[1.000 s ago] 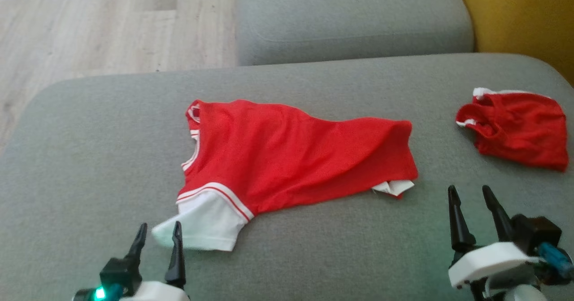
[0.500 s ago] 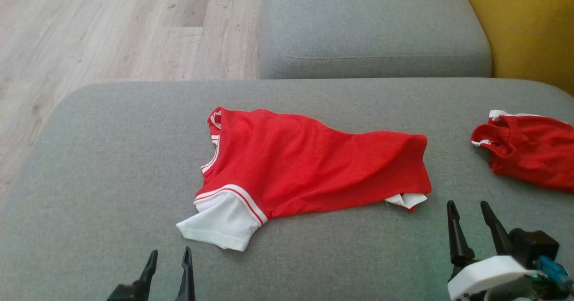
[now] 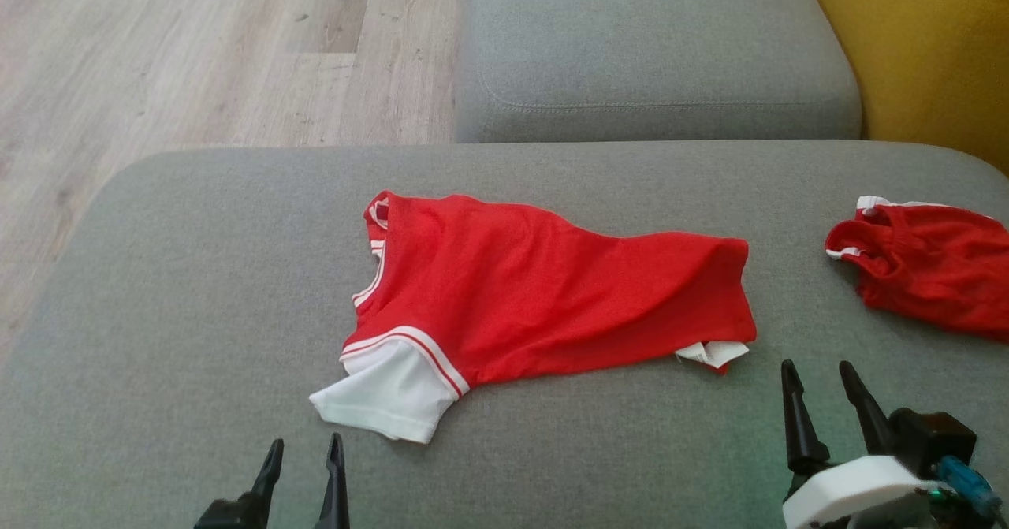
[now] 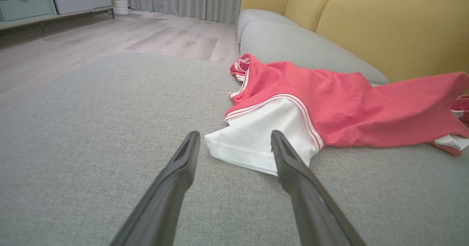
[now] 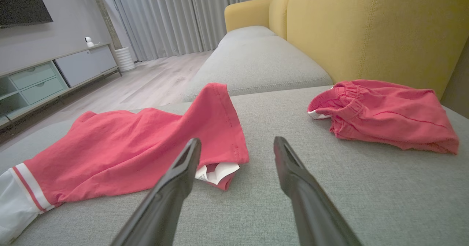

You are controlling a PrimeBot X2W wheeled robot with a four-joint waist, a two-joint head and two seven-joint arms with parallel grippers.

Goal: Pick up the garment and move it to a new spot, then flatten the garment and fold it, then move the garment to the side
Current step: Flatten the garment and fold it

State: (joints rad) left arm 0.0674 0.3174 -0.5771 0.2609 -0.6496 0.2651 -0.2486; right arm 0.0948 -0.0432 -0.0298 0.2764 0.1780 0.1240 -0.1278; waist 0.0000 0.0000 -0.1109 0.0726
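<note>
Red T-shirt (image 3: 552, 284) lies on the big grey seat cushion (image 3: 181, 292), approx at its ctr. It runs lengthwise L–R and is not flat: cloth rippled, w/ a long crease along the body. Neck end w/ red-white striped collar (image 3: 377, 221) points to the cushion's left edge, hem end to the right edge. One white sleeve (image 3: 386, 391) w/ a red-white band sticks out toward the cushion's near edge. At the hem's near corner a white care label (image 3: 713, 352) pokes out from under the red cloth.

L gripper (image 3: 306, 440) sits low by the near edge, both dark fingers spread wide, nothing btw them. Tips are just short of the white sleeve, not touching it. In left wrist view the sleeve's edge shows beyond and btw the two tips.

R gripper (image 3: 816, 366) is also by the near edge, further right, fingers wide apart, holding nothing. Tips are near the hem corner w/ the label but apart from it. Cannot tell if either gripper touches the cushion.

Red shorts (image 3: 930, 273) w/ elastic waistband lie bunched at the cushion's right edge, well apart from the T-shirt.

Beyond the far edge: second grey seat cushion (image 3: 654, 48), yellow backrest (image 3: 930, 48) on the right, pale wood floor (image 3: 197, 48) on the left. Right wrist view also has a TV cabinet (image 5: 36, 81) w/ pale green drawers and grey curtains (image 5: 172, 15) across the room.
</note>
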